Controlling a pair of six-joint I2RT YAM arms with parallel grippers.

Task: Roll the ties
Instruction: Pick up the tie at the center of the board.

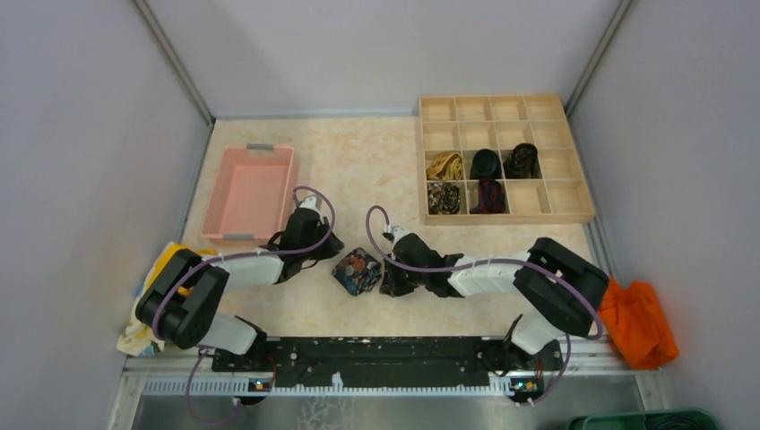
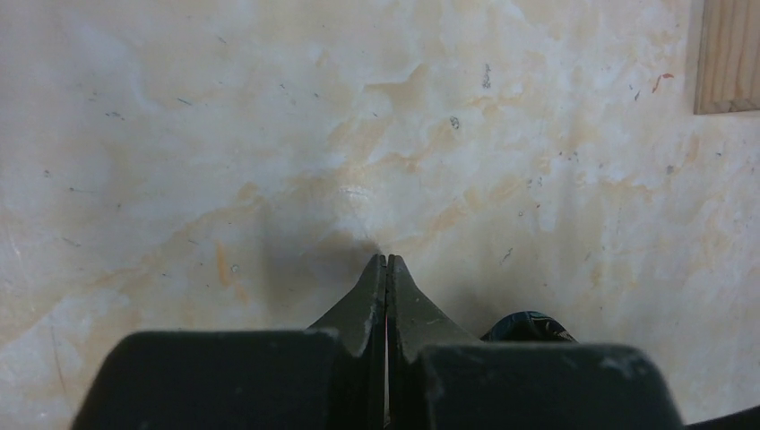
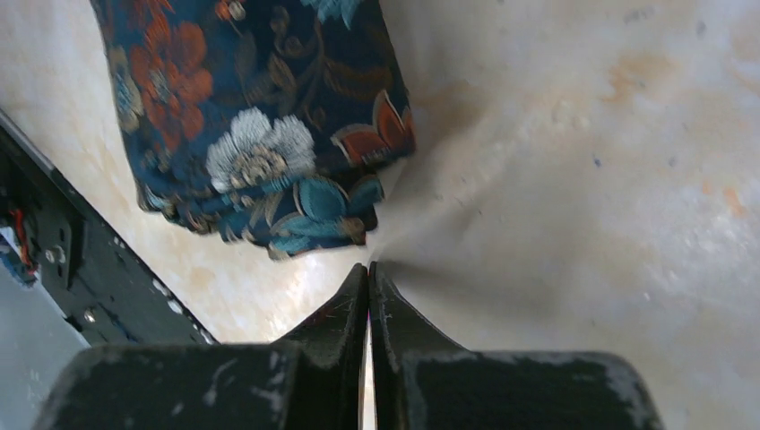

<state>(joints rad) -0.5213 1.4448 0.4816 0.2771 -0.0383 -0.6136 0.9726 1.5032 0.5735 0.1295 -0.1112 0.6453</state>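
Observation:
A dark floral tie (image 1: 358, 270) lies as a small coil on the table between my two grippers. In the right wrist view the floral tie (image 3: 260, 116) sits just beyond and left of my right gripper (image 3: 368, 267), which is shut and empty. My left gripper (image 2: 386, 260) is shut and empty over bare table; a sliver of the tie (image 2: 529, 324) shows beside its right finger. In the top view the left gripper (image 1: 333, 242) is left of the coil and the right gripper (image 1: 384, 279) is right of it. Several rolled ties, among them gold (image 1: 444, 167) and black (image 1: 486, 163), sit in box compartments.
A wooden divided box (image 1: 574, 143) stands at the back right, its corner (image 2: 728, 54) in the left wrist view. A pink tray (image 1: 249, 191) is at the back left. An orange cloth (image 1: 638, 322) lies far right, a yellow cloth (image 1: 152, 287) far left. A black rail (image 1: 385, 349) runs along the near edge.

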